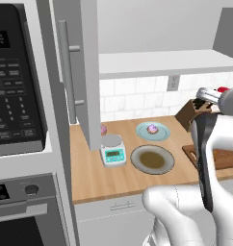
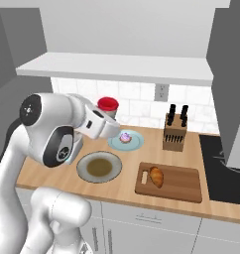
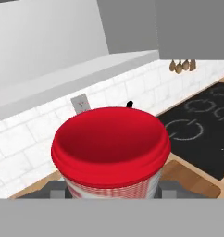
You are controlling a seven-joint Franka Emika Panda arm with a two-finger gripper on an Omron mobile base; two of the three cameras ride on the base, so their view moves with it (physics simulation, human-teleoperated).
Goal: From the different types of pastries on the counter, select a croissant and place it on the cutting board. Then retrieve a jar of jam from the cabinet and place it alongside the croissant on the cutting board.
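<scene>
Half the job looks done: on the counter [image 2: 57, 171] the cutting board [image 2: 181, 186] already carries the croissant [image 2: 156, 176], lying toward its left end. The cabinet [image 1: 82, 72] door hangs open and the shelf is bare. Now for part 2 — the gripper [image 2: 108, 120] is up in the air over the back of the worktop, jaws clamped on the jar of jam [image 3: 111, 150], red lid facing the hand camera. 2 frosted cakes [image 2: 126, 137] sit untouched, 1 of them on the pale plate. By my read, what's left is the carry right to the board and a set-down beside the croissant.
</scene>
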